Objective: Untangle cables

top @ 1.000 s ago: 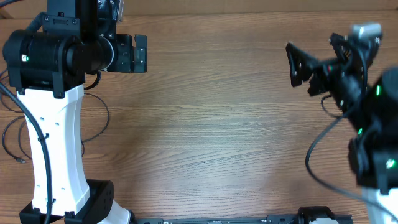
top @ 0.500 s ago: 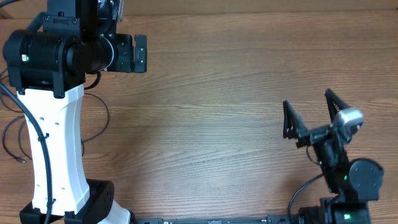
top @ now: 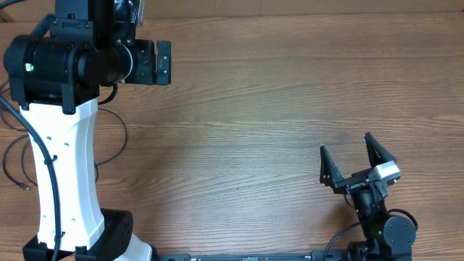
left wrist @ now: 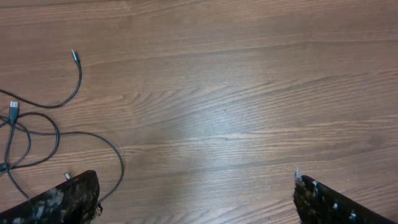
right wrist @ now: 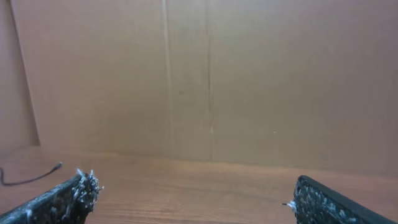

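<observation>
Wooden table (top: 254,109) before a plain brown wall (right wrist: 249,81). Thin black cables (left wrist: 81,78) loop at 9 o'clock, partly hidden behind the left arm (top: 65,167). The left gripper (left wrist: 194,183) and right gripper (top: 345,143) both gape wide, empty.

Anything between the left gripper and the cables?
Nothing visible. In the left wrist view, only bare table lies between the left gripper, jaws open, and the cables at the picture's left.

A white link and black joint housings form the left arm (top: 61,167); the right gripper (top: 346,145) is black.
</observation>
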You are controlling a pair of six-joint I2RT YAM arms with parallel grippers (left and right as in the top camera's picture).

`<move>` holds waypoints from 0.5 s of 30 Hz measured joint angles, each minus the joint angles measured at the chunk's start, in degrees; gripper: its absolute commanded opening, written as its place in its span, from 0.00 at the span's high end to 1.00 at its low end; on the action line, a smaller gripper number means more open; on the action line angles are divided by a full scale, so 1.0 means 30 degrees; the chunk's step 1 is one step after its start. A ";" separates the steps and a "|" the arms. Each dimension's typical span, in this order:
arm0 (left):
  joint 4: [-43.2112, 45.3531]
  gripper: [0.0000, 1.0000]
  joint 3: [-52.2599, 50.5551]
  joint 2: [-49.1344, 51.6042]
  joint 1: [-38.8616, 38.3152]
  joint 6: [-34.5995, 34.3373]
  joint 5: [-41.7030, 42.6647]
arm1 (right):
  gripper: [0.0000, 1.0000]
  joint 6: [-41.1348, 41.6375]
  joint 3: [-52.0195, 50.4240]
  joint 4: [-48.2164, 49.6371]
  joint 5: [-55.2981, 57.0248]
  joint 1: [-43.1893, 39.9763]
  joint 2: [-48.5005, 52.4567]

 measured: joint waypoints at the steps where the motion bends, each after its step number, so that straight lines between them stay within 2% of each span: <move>1: -0.0015 0.00 0.0000 0.0000 0.0000 0.0000 0.0007 | 0.00 0.0007 0.0000 -0.0015 0.0029 0.0073 -0.0153; 15: -0.0007 0.00 0.0000 0.0007 0.0000 0.0000 0.0007 | 0.00 0.0510 0.0000 -0.4634 -0.0335 0.0291 -0.0401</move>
